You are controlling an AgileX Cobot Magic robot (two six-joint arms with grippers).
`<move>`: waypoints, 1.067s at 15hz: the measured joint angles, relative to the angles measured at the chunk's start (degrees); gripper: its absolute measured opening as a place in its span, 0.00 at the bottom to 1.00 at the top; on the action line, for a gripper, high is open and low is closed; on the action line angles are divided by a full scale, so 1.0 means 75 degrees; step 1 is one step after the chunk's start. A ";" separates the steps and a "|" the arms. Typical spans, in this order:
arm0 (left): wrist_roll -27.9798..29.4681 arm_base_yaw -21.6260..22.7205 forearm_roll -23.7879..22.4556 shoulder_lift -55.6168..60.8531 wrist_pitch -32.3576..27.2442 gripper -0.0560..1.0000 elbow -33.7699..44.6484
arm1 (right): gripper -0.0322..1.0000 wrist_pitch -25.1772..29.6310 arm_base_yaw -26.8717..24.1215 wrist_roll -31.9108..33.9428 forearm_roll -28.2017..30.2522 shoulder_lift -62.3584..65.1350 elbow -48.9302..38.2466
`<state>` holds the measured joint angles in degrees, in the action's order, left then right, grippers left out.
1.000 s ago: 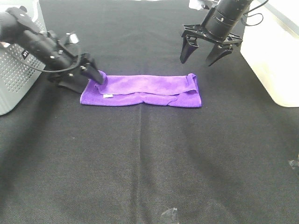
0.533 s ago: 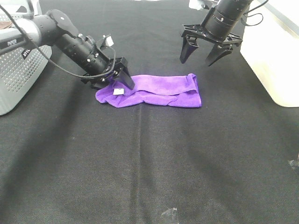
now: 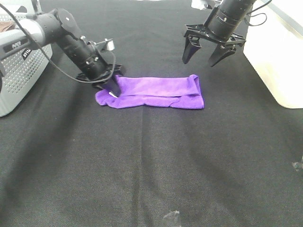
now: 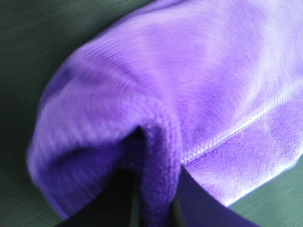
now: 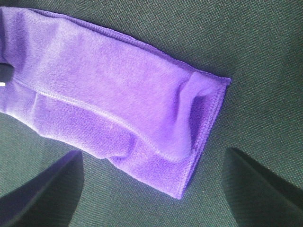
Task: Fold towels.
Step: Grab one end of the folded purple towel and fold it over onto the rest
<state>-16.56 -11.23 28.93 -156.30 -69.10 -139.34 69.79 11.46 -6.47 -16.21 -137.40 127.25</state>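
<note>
Left gripper [image 3: 112, 88] pinches the tag end of the towel [image 3: 156, 92], presumably to carry it across. Right gripper [image 3: 199, 61] hangs spread above the towel's opposite end.

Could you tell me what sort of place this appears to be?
Probably a robotics lab bench: a black cloth-covered table, a left gripper and right gripper by one purple towel, a grey perforated basket alongside.

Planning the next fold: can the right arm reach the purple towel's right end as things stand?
Probably yes: the right claw hangs open above that end of the towel, nothing between; the left claw grips the far end.
</note>
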 joint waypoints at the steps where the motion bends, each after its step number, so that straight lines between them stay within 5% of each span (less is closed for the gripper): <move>1: 0.0008 0.0130 -0.0130 0.0053 -0.0031 0.11 0.0000 | 0.77 0.0000 0.0000 0.0008 0.0000 0.0031 0.0000; 6: 0.0031 0.0428 -0.0550 0.0856 -0.0046 0.11 0.0000 | 0.77 0.0023 0.0000 0.0008 0.0290 0.0733 0.0000; 16: 0.0665 -0.1261 -0.0222 0.0695 0.0176 0.14 -0.0015 | 0.77 0.0031 0.0000 0.0008 0.0260 0.2040 0.0000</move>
<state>-11.57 -20.68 27.27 -151.09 -67.78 -139.46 70.02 11.46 -6.42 -14.27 -122.10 127.25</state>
